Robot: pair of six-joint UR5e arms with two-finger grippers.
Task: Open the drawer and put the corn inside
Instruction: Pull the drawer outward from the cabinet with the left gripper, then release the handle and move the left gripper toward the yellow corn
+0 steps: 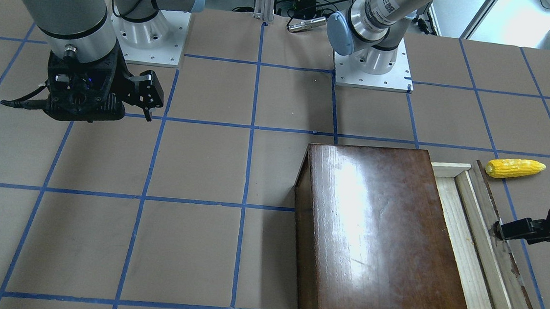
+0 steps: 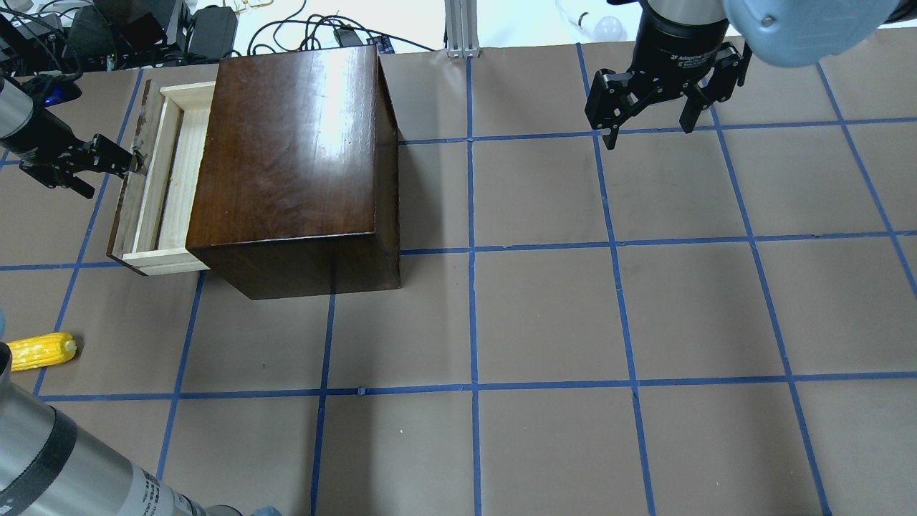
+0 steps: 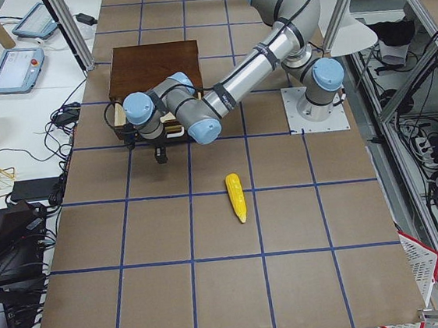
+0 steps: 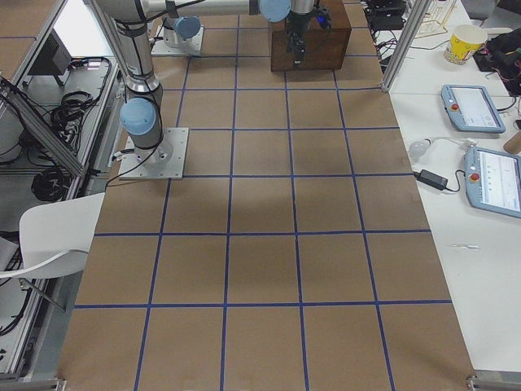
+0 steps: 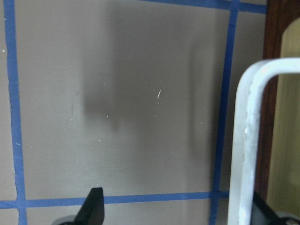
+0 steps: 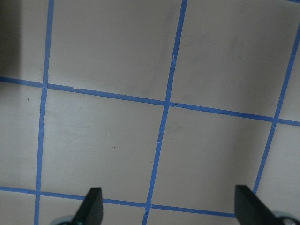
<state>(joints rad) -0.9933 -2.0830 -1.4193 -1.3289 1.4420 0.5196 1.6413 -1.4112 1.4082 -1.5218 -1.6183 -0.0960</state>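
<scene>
The dark-brown cabinet (image 2: 294,143) stands at the far left of the table, with its drawer (image 2: 165,165) pulled partly out and the pale wood tray empty. My left gripper (image 2: 112,178) is open. One finger sits against the drawer's dark front panel (image 1: 496,211), beside the pale metal handle (image 5: 246,140). The yellow corn (image 2: 39,351) lies on the table beyond the drawer's end, apart from both grippers; it also shows in the front view (image 1: 515,168). My right gripper (image 2: 650,136) is open and empty, hovering far to the right.
Brown table covering with a blue tape grid (image 2: 473,251). The arm bases (image 1: 373,64) stand at the robot's side. Cables and equipment (image 2: 107,29) lie past the table's far edge behind the cabinet.
</scene>
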